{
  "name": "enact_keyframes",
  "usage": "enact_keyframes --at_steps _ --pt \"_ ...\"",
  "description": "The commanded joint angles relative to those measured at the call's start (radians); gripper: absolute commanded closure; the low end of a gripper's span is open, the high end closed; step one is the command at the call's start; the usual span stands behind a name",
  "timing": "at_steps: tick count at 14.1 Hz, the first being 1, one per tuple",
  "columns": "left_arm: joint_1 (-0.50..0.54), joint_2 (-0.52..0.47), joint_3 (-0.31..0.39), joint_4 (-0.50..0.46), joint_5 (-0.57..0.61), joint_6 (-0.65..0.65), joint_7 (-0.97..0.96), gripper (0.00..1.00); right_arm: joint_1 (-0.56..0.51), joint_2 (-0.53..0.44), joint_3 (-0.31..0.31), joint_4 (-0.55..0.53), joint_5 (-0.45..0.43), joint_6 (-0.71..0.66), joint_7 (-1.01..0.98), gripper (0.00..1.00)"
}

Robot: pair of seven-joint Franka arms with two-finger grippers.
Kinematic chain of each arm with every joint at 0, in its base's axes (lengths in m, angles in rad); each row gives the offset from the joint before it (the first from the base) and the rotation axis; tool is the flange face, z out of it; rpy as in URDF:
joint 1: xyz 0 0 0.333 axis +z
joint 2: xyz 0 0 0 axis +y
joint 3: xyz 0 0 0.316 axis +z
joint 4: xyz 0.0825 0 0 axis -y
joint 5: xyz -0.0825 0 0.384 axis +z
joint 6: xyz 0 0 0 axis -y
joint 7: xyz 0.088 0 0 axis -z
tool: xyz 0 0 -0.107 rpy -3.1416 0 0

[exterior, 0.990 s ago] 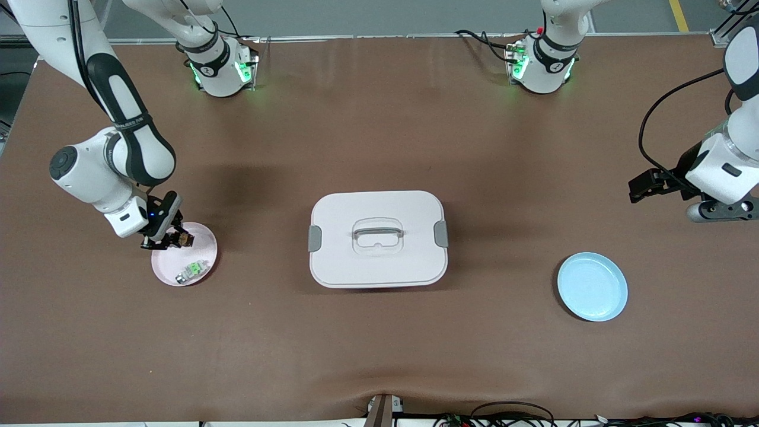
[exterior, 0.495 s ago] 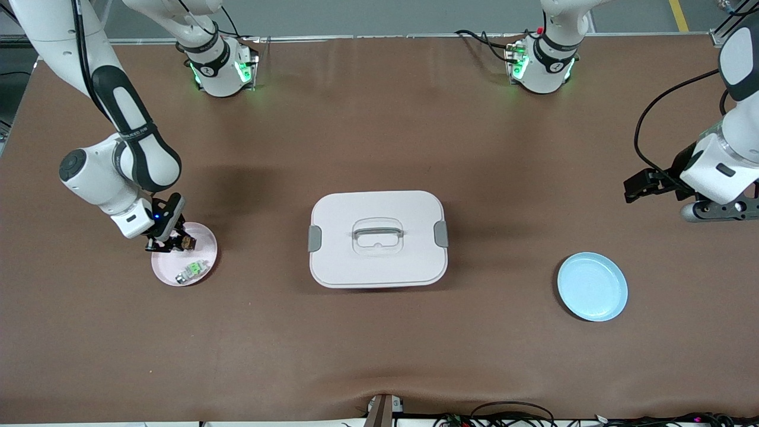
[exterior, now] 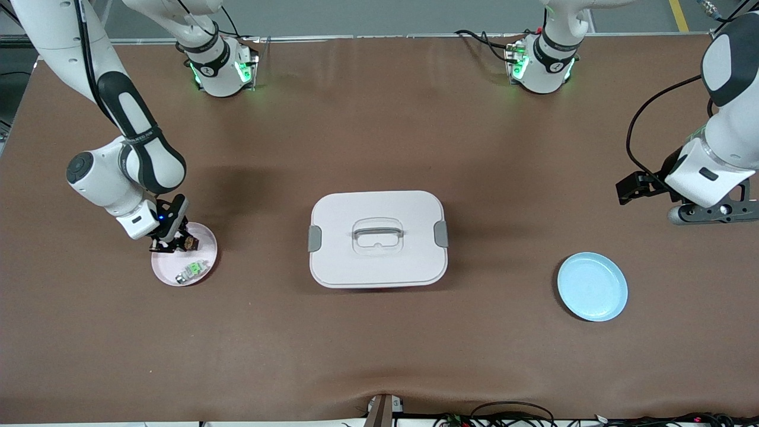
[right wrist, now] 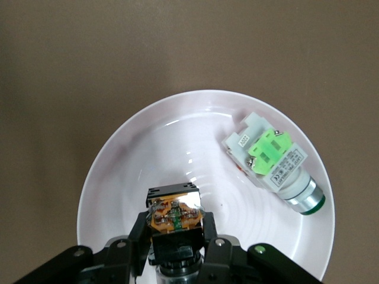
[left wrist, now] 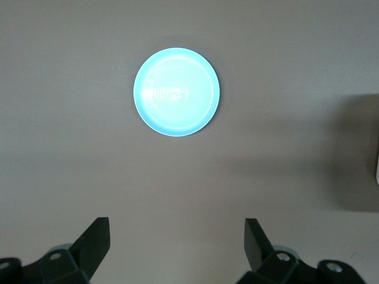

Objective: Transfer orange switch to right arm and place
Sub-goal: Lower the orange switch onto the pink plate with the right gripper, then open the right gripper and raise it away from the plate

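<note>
Brown surface, early days: right tool (right wrist: 176, 239) is clamped on the orange switch (right wrist: 173, 214) over the pink plate (right wrist: 118, 171); left tool (left wrist: 176, 248) waits wide open, empty. Placing's left.

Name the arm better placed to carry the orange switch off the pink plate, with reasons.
Right. The right gripper is shut on the orange switch over the pink plate; the left gripper hangs open near the blue plate.

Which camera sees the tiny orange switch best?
The right wrist view: the small black switch with the orange-brown square face fills its middle, pinched in the right tool above the pink round plate. The front view shows a speck; the left wrist view shows none.
</note>
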Motion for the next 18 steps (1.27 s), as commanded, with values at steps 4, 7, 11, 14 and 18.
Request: enact_keyframes --at_steps 4,7,11,14,18 --pt "-0.02 -0.028 0.054 -0.028 -0.07 0.013 0.011 0.0 -0.006 0.014 0.005 -0.002 0.051 0.027 -0.04 0.0" --pt "-0.014 -0.019 0.053 -0.01 -0.067 0.019 0.019 0.0 -0.004 0.015 0.007 -0.002 0.053 0.023 -0.038 0.0" --pt "-0.014 0.021 0.053 0.064 -0.061 0.012 0.022 0.0 0.001 -0.014 0.005 0.0 0.053 -0.026 0.043 0.0" --pt "-0.017 0.016 0.051 0.064 -0.058 -0.022 0.022 0.0 -0.006 -0.064 0.001 0.001 0.051 -0.083 0.066 0.0" --pt "-0.009 -0.022 0.044 0.067 -0.07 -0.111 0.025 0.0 -0.015 -0.098 -0.018 0.046 0.048 -0.189 0.15 0.0"
